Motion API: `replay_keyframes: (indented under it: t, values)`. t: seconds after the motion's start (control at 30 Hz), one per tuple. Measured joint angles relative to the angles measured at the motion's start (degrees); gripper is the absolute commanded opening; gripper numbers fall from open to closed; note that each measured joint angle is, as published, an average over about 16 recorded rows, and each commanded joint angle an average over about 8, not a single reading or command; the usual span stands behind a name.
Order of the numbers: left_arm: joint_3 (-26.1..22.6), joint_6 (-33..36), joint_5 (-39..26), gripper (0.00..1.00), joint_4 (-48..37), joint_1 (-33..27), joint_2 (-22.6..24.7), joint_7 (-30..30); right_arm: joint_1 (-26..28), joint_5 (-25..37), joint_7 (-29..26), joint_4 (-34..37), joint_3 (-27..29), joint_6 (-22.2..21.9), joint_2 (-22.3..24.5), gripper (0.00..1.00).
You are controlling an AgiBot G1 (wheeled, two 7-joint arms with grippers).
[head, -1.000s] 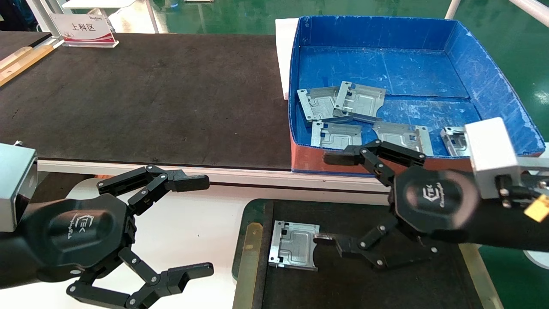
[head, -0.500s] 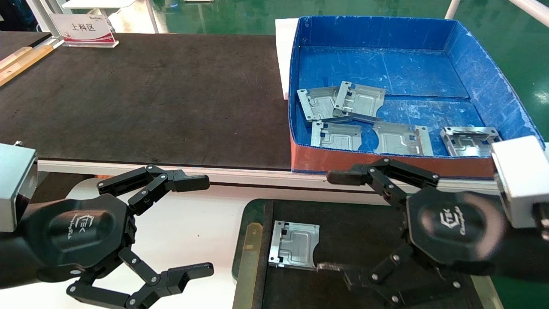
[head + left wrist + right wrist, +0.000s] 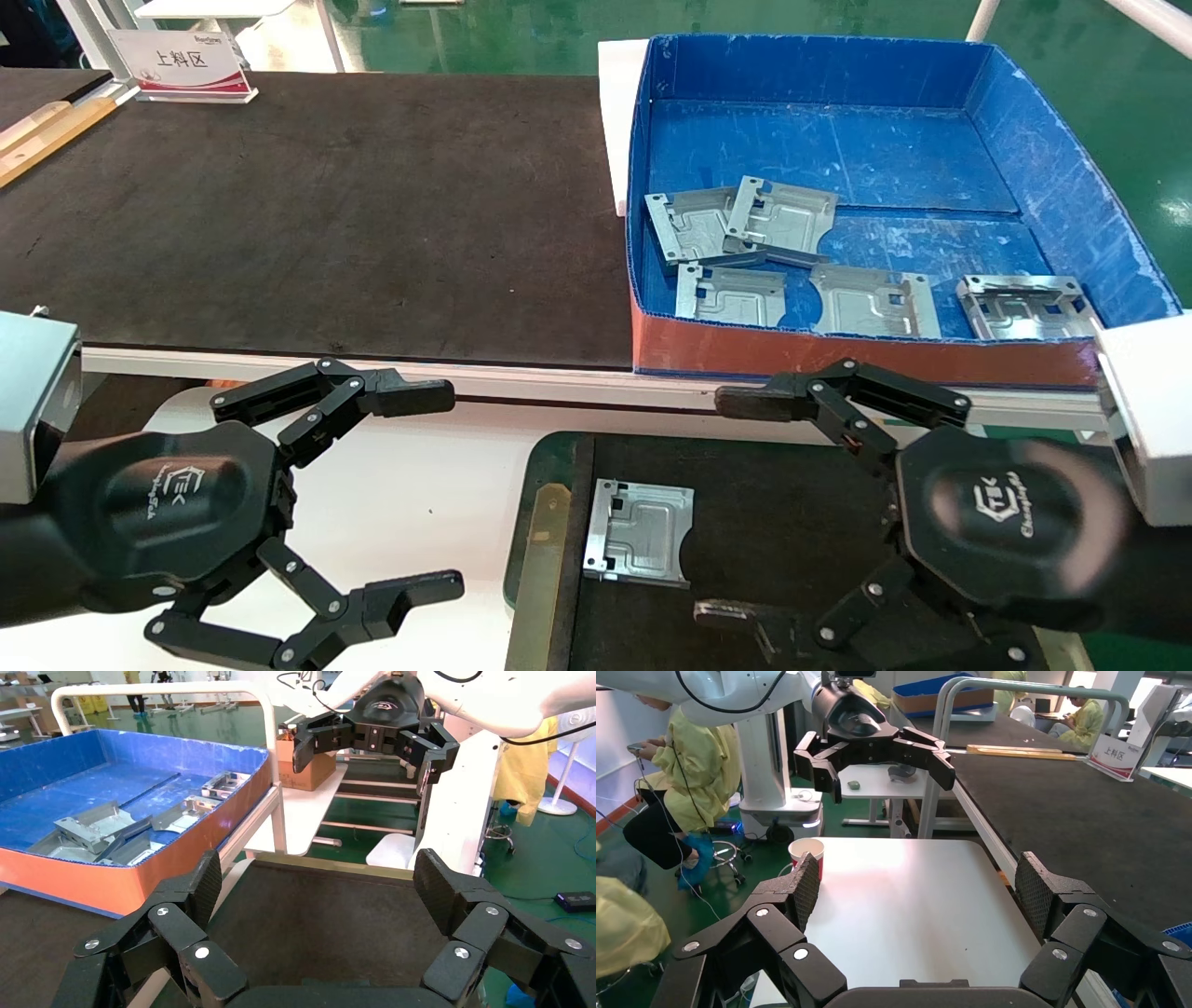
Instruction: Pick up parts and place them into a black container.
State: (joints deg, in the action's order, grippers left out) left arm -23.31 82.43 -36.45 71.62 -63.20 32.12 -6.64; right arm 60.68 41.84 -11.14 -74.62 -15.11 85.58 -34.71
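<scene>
Your right gripper (image 3: 736, 508) is hovering wide open over the black container (image 3: 792, 522); one part (image 3: 638, 531) is lying flat there, notch facing it.

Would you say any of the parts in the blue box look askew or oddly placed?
Slightly: in the blue box, one part lies overlapping its neighbour, and the rightmost part seems flipped, ribs up. The part in the black container lies flat.
</scene>
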Motion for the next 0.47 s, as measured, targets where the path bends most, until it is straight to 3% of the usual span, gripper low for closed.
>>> replay_keyframes:
  t: [0.47]
  values:
    - [0.0, 0.0, 0.0, 1.0, 0.0, 0.0, 0.0, 0.0, 0.5, 0.0, 0.3, 0.6, -0.5, 0.0, -0.2, 1.0]
